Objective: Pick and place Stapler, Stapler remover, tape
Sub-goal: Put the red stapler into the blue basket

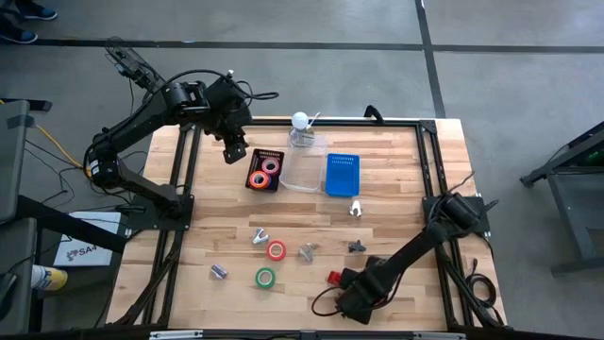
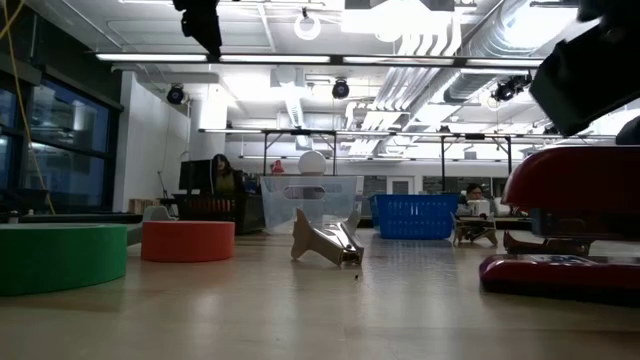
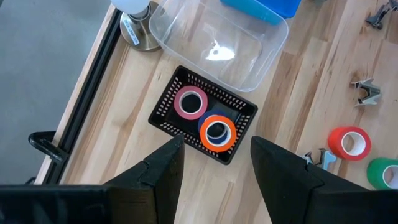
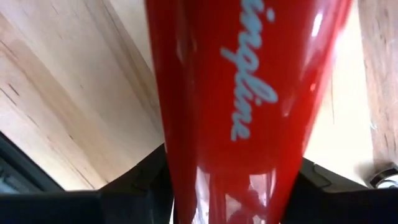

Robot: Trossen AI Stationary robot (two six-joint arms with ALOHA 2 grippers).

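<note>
The glossy red stapler (image 4: 242,93) lies near the table's near right edge (image 1: 334,278), its base on the wood (image 2: 560,275). My right gripper (image 1: 354,293) stands over it, pointing down, shut on it. My left gripper (image 3: 214,146) hovers open, high above a black basket (image 3: 171,118) at the far left. The basket holds a pink tape roll (image 3: 190,102) and an orange one (image 3: 217,132). A red-orange roll (image 1: 276,250) and a green roll (image 1: 265,278) lie flat on the table. Metal staple removers (image 1: 260,236) (image 1: 308,251) lie near them. My right gripper has the stapler between its two fingers (image 4: 140,183), one against each long side (image 4: 168,168). The fingers come from above, pointing down, and lie across the stapler. In the low view the stapler rests with its base on the table.
A clear plastic tub (image 1: 302,170) and a blue perforated tray (image 1: 343,174) stand beside the basket at the far middle. A bottle with a white ball top (image 1: 301,127) stands behind them. More metal removers (image 1: 356,208) (image 1: 355,246) lie toward the right.
</note>
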